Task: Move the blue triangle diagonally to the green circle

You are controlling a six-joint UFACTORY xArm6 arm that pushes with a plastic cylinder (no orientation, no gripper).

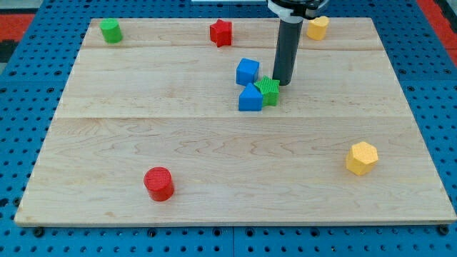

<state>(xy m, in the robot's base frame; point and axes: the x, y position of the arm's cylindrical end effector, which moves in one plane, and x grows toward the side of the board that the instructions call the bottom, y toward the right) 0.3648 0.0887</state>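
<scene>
The blue triangle (250, 98) lies near the board's middle, toward the view's top. A blue cube (248, 71) sits just above it and a green star (268, 91) touches its right side. The green circle (111, 31) stands far off at the top left corner. My tip (282, 83) is on the board just right of the green star's upper edge, very close to it or touching; I cannot tell which. The tip is up and to the right of the blue triangle, with the star between them.
A red star (221, 32) sits at the top centre and a yellow block (317, 27) at the top right, behind the rod. A red cylinder (158, 183) stands at the bottom left. A yellow hexagon (361, 158) lies at the right.
</scene>
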